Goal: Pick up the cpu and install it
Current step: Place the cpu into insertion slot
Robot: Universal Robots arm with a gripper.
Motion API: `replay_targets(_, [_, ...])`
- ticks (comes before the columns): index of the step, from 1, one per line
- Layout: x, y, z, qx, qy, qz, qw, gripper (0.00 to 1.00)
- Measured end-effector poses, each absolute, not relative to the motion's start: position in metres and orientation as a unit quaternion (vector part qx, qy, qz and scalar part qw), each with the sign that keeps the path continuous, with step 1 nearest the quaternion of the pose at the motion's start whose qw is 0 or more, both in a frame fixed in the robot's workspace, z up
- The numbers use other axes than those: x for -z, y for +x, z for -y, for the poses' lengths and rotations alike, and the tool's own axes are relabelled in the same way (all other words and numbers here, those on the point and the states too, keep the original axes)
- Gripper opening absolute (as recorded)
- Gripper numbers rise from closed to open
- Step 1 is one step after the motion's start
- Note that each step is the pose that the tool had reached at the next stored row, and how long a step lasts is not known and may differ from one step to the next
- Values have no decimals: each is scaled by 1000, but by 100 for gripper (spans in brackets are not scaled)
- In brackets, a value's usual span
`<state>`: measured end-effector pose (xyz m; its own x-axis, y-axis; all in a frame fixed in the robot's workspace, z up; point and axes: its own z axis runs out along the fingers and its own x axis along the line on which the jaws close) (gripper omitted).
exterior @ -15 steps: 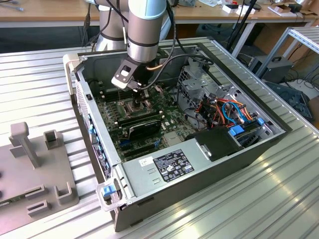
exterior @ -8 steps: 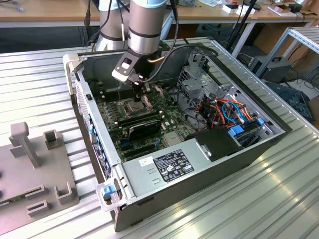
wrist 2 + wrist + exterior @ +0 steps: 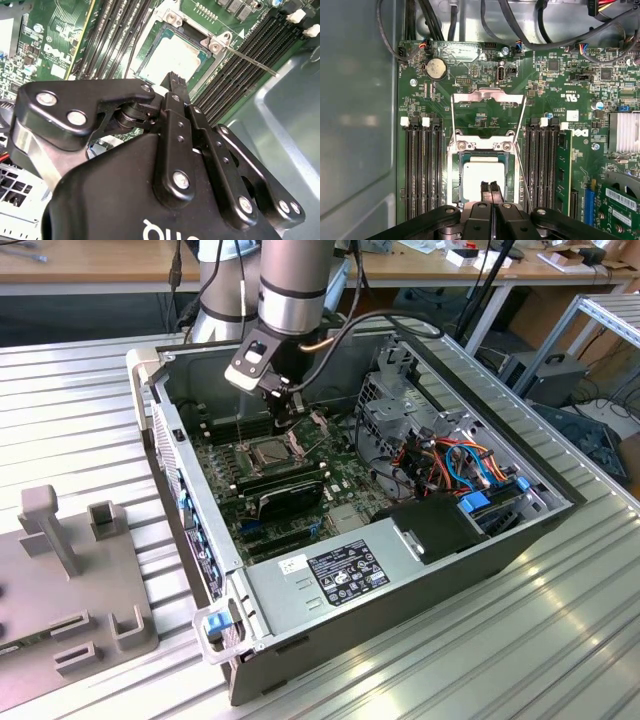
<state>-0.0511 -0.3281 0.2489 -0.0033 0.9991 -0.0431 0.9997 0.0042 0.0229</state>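
Ribbed metal counter (image 3: 90, 380) carrying an open computer case (image 3: 420, 590), with the arm reaching into it.
At the exterior view's left a grey fixture block (image 3: 60, 570) sits on the counter; right of it lies the case, the hand (image 3: 283, 418) lowered over the green motherboard (image 3: 345, 475). In the first wrist view its fingers (image 3: 485, 187) are pressed together, gripping nothing, directly over the cpu (image 3: 480, 170). The cpu lies flat in the socket (image 3: 453, 172), between memory slots (image 3: 422, 170), with the hinged frame (image 3: 487, 95) swung up.
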Motion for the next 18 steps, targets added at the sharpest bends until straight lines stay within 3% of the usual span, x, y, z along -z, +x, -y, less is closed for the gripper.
replay_targets(18, [-256,-51,335,7,706,-708,24,11])
